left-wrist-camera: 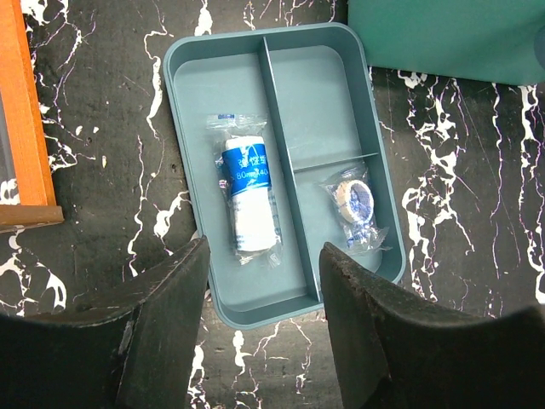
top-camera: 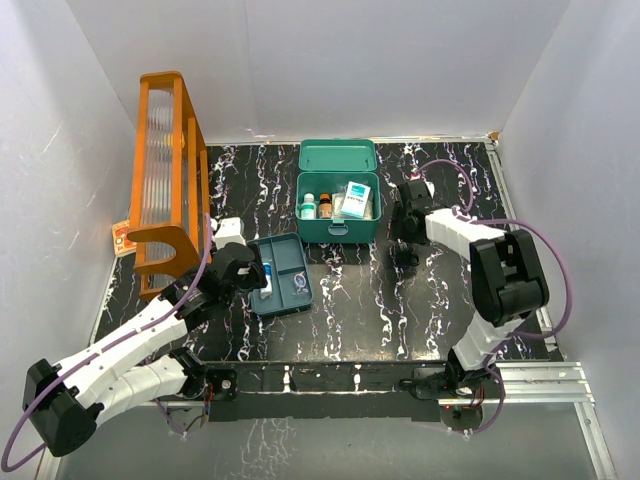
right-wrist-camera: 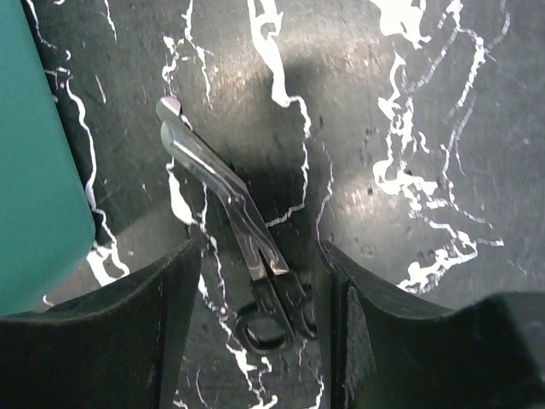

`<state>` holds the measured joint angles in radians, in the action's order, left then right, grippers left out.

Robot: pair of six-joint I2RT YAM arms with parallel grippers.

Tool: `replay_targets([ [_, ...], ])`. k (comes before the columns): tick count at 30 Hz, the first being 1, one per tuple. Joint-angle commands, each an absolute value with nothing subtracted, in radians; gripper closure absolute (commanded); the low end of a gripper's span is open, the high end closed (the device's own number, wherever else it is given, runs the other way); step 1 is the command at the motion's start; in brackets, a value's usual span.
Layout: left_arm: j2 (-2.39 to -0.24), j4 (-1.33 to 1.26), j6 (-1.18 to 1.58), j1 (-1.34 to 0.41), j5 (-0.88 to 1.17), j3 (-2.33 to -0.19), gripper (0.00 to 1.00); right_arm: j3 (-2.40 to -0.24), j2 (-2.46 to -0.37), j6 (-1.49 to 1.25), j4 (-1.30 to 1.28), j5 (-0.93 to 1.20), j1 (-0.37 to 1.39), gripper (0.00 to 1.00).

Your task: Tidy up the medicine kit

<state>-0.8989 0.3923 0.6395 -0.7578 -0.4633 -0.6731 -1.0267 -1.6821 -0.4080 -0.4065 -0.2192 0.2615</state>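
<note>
Right wrist view: the right hand hangs part-open and empty over steel bandage scissors with black loop handles, which lie flat on the black marbled tabletop. Their long axis runs diagonally: the handles sit between the fingers, the blade tip points away and leftward toward the teal-green plastic medicine kit just beside them. The left hand, also part-open and empty, hovers over a blue divided plastic tray.
</note>
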Motion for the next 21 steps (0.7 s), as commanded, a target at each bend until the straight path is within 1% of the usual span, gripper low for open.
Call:
replay_targets([
  [1, -0.882, 0.409, 0.636, -0.762, -0.474, -0.693, 0.46, -1.114, -1.761, -0.34, -0.375, -0.141, 0.241, 0.49],
  [4, -0.888, 0.413, 0.637, -0.761, -0.473, -0.689, 0.45, -1.13, -1.805, -0.327, -0.387, -0.129, 0.241, 0.5],
  [8, -0.903, 0.416, 0.639, -0.762, -0.47, -0.686, 0.45, -1.128, -1.832, -0.313, -0.394, -0.127, 0.239, 0.56],
  [11, -0.914, 0.413, 0.639, -0.762, -0.466, -0.687, 0.45, -1.129, -1.843, -0.306, -0.406, -0.117, 0.234, 0.63],
  [16, -0.922, 0.406, 0.638, -0.763, -0.466, -0.686, 0.44, -1.122, -1.827, -0.318, -0.435, -0.119, 0.234, 0.81],
  [21, -0.93, 0.401, 0.637, -0.762, -0.462, -0.681, 0.44, -1.065, -1.753, -0.345, -0.436, -0.12, 0.234, 0.86],
])
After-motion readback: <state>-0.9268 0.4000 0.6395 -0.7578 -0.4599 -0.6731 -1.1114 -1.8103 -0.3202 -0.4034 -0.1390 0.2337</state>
